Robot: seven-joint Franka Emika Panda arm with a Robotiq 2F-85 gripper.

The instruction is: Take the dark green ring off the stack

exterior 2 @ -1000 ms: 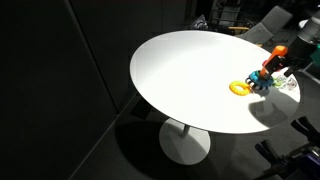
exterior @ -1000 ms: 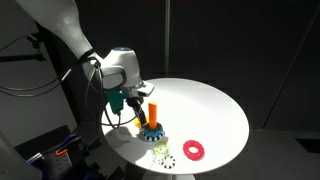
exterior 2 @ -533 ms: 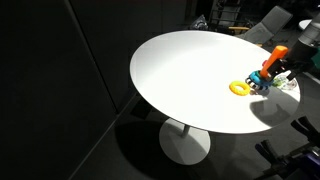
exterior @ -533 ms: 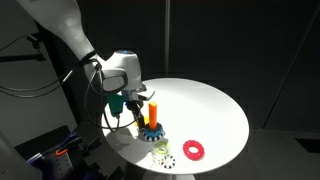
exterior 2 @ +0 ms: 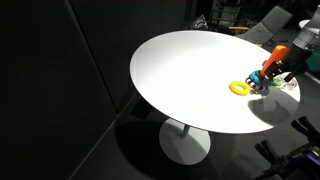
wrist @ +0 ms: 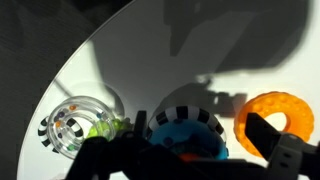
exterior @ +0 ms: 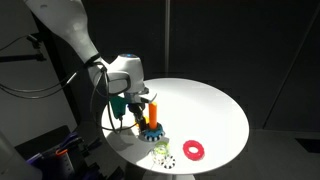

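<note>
The stack (exterior: 152,126) is an upright orange peg (exterior: 154,108) with a blue toothed ring (wrist: 185,132) around its foot, lying on a black-and-white striped ring. In the wrist view my gripper (wrist: 197,130) stands open, its dark fingers (wrist: 262,128) on either side of the blue ring. In both exterior views the gripper (exterior: 138,116) (exterior 2: 279,74) hangs low beside the peg (exterior 2: 268,70). No frame lets me make out the dark green ring; the gripper and the shadows hide that part of the stack.
An orange-yellow ring (wrist: 275,112) (exterior 2: 240,88) lies right beside the stack. A clear ring with coloured beads (wrist: 74,126) and a pale yellow-green gear ring (exterior: 161,151) sit near the table's edge. A red ring (exterior: 192,150) lies apart on the white round table (exterior: 210,105).
The gripper has edged slightly closer to the peg and stayed open. The rings have not moved.
</note>
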